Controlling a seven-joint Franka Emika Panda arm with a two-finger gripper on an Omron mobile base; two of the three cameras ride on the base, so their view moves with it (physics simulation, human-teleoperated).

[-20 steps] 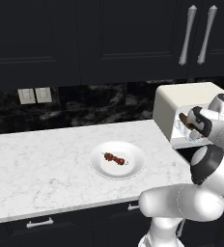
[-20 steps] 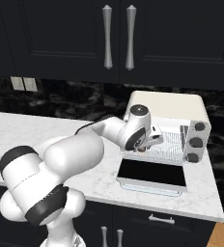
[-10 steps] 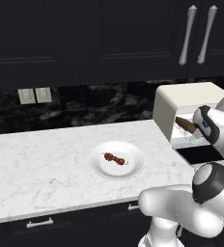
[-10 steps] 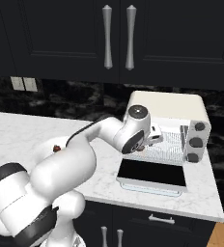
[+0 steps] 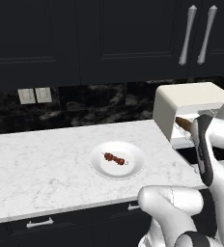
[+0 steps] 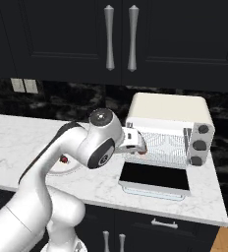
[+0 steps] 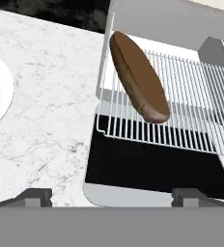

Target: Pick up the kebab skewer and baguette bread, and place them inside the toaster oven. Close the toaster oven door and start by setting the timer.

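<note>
The bread [image 7: 139,79] looked matt brown and smooth, with a faint crease near one end, lying on the thin shiny metal wires of the rack [image 7: 191,111]. Below the rack, the oven door [image 7: 152,169] was dark glossy glass in a pale grey frame. The oven [image 6: 167,110] had a smooth cream shell. Left of it, the counter [image 5: 41,164] was polished white marble with grey veins, carrying a glossy white plate [image 5: 133,166].
</note>
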